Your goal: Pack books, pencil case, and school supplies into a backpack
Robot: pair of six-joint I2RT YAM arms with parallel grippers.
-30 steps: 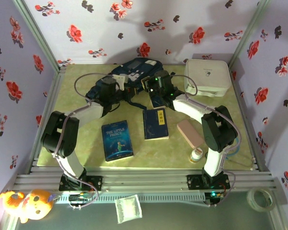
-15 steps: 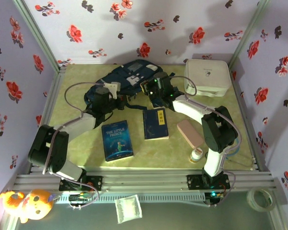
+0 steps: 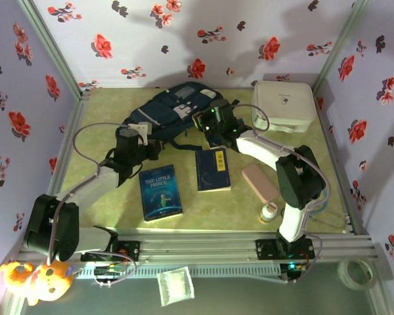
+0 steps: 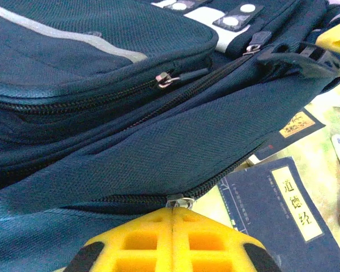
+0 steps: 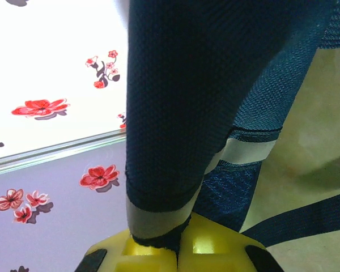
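The backpack (image 3: 177,105) lies at the middle of the far edge of the table (image 3: 203,211), and its long side zip is already partly open, but nothing seems to be packed yet. The left gripper (image 4: 173,214) has its yellow fingers pressed together on the small metal zipper pull (image 4: 180,200). The right gripper (image 5: 178,241) is clamped on a strap (image 5: 175,141) of the bag, holding it up off the table. The pull is tiny and sits right at the fingertips, so the likeliest failure is that it slips free under a tug and the zip stays only partly open. If the strap slides out of the right gripper, the bag loses its anchor and would probably drag along with the left arm instead of opening further. The fabric is soft and bunched around the zip, so the slider could jam on a fold. One labelled book (image 4: 297,123) lies partly under the bag's near edge and could be pushed askew if the bag shifts. The Little Prince book (image 3: 161,192) and the other labelled book (image 3: 213,169) lie mid-table, with the pencil case (image 3: 259,182) toward the right edge.
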